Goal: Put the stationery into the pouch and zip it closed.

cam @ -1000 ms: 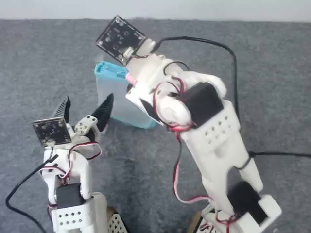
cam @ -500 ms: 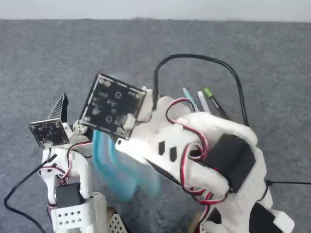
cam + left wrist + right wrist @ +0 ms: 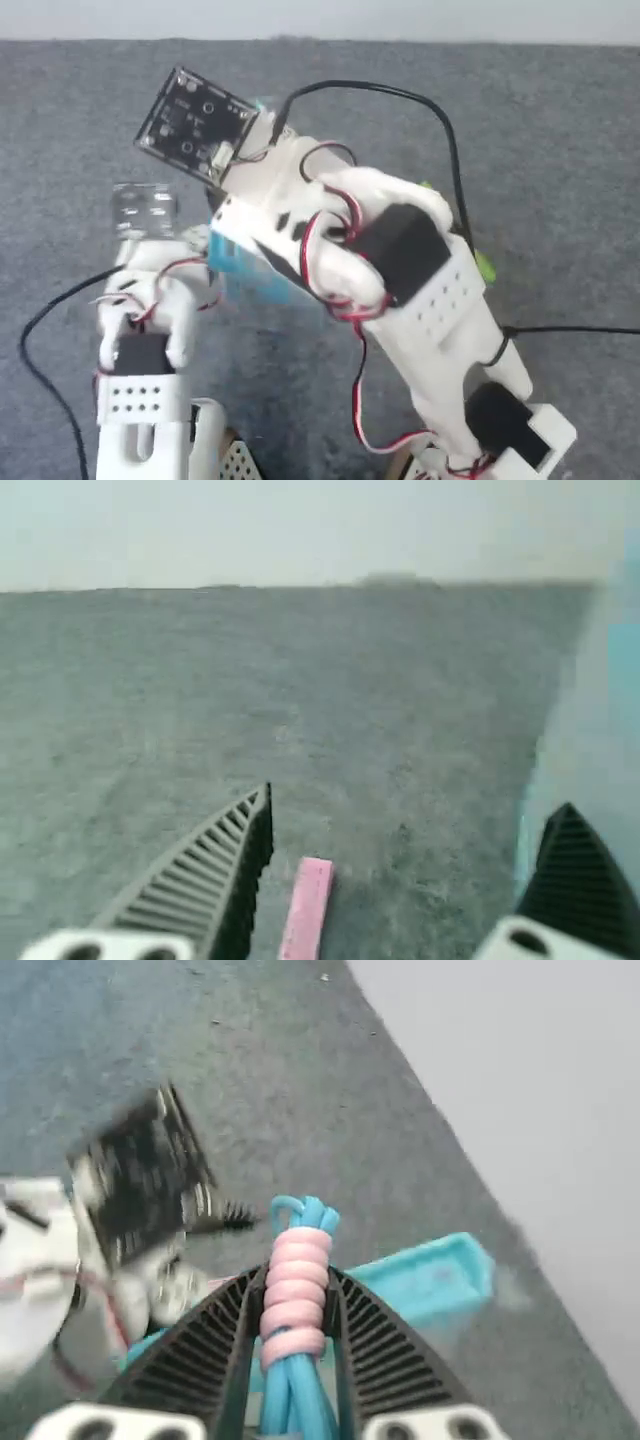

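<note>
My right gripper (image 3: 297, 1275) is shut on the pouch's pink-and-blue pull cord (image 3: 296, 1295). The light blue pouch (image 3: 432, 1273) lies just beyond its fingers; in the high view the pouch (image 3: 243, 262) peeks out from under the right arm (image 3: 380, 250). My left gripper (image 3: 415, 800) stands open low over the carpet, with a pink stationery piece (image 3: 306, 912) lying between its fingers and the pouch wall (image 3: 603, 740) beside one finger. In the high view the left arm (image 3: 140, 330) is at the lower left. A green pen (image 3: 484, 266) shows past the right arm's elbow.
Grey carpet (image 3: 560, 150) covers the table, with open room at the far side and right. A black cable (image 3: 400, 95) arcs over the right arm. The left arm's camera board (image 3: 140, 1185) shows blurred close to the pouch in the right wrist view.
The right arm swung toward the front and back again, dragging the pouch with it. The left arm's wrist has shifted right and shows blurred, close to the pouch.
</note>
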`<state>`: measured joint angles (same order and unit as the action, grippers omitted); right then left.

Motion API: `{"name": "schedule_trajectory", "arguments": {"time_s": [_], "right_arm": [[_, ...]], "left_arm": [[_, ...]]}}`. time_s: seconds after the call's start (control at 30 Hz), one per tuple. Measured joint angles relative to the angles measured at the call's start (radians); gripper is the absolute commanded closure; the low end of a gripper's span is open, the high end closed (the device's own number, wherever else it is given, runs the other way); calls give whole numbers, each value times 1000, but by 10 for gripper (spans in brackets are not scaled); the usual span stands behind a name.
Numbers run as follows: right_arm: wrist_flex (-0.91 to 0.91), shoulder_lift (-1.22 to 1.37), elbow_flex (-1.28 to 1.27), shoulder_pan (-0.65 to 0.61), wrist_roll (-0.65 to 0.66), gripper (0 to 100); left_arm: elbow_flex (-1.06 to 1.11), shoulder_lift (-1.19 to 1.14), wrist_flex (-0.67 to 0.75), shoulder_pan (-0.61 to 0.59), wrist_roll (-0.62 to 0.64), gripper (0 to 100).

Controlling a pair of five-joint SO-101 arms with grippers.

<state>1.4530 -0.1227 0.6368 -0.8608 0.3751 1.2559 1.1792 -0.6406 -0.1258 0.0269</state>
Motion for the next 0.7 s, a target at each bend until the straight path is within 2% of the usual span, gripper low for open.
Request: {"name": "schedule_trajectory", "arguments": {"time_s": [0.07,0.17,0.47,0.57,0.7], "right_arm": [[-26,37,0,35,-6,992],[-71,112,0,95,-35,992],[-141,196,0,210,-77,992],[-141,201,32,227,-100,993],[-141,207,72,279,-155,993]], "left_arm": [[0,-14,0,49,-25,607],[0,-14,0,52,-34,607],[0,-14,-2,-123,-40,607],[-17,-14,-54,-152,-40,605],[-107,-14,-210,-152,-34,593]]}}
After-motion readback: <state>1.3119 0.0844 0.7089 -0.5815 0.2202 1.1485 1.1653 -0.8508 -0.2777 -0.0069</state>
